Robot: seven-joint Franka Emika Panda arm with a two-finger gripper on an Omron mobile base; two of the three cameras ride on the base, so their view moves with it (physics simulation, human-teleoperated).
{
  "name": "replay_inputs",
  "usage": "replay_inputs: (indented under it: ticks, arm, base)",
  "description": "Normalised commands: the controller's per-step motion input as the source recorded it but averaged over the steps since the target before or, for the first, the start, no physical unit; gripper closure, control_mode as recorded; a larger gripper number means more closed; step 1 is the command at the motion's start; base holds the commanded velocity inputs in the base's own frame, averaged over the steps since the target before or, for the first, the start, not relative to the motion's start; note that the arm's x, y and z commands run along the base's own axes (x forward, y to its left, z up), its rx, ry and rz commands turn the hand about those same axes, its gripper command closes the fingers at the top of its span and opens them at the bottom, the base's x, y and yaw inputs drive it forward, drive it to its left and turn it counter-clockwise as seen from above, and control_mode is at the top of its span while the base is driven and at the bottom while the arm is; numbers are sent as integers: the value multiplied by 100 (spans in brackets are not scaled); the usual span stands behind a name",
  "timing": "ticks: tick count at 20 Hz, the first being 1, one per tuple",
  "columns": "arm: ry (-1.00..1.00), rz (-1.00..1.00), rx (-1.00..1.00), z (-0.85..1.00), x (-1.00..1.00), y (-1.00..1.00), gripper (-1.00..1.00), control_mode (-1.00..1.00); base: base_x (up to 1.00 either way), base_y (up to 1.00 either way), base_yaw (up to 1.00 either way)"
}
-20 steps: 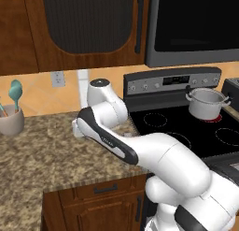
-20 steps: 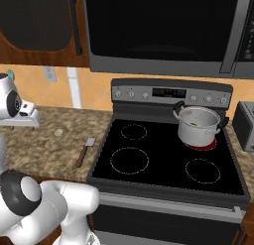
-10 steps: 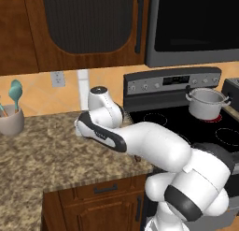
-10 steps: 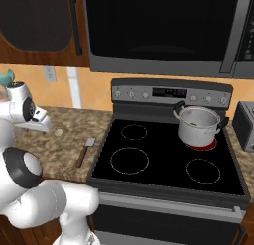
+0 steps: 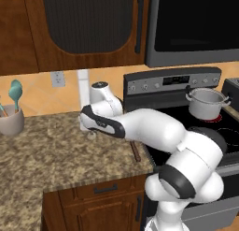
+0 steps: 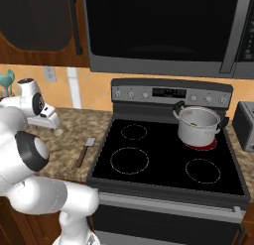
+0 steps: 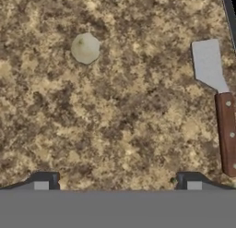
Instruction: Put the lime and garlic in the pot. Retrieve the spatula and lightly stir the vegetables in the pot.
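Note:
The garlic (image 7: 85,48), a pale bulb, lies on the granite counter ahead and left of my open gripper (image 7: 117,181), which hovers over the counter with nothing between its fingers. In the right base view the garlic (image 6: 59,132) sits just below the gripper (image 6: 51,124). The spatula (image 7: 216,98), with a grey blade and brown handle, lies to the right near the stove edge, and also shows as the spatula (image 6: 85,151). The silver pot (image 6: 197,125) stands on the back right burner. A small green patch inside it looks like the lime (image 6: 195,123).
A black stove (image 6: 149,177) adjoins the counter on the right, with a microwave above. A grey toaster (image 6: 244,119) stands at the far right. A cup of teal utensils (image 5: 10,121) sits at the counter's far left. Wooden cabinets hang overhead.
The hand has swung down and toward the stove side, and now hovers short of the garlic. The jaws stay open. The garlic, spatula and pot have not moved.

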Motion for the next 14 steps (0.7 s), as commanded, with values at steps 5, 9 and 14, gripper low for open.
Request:
replay_inputs:
  ticks: [5,9,14]
  arm:
    - [1,0,-2,-23,29,-2,-100,-100]
    - [5,0,0,-21,28,0,-100,-100]
    - [9,0,0,-19,38,0,-100,-100]
  base:
    - [0,0,0]
    - [0,0,0]
    - [0,0,0]
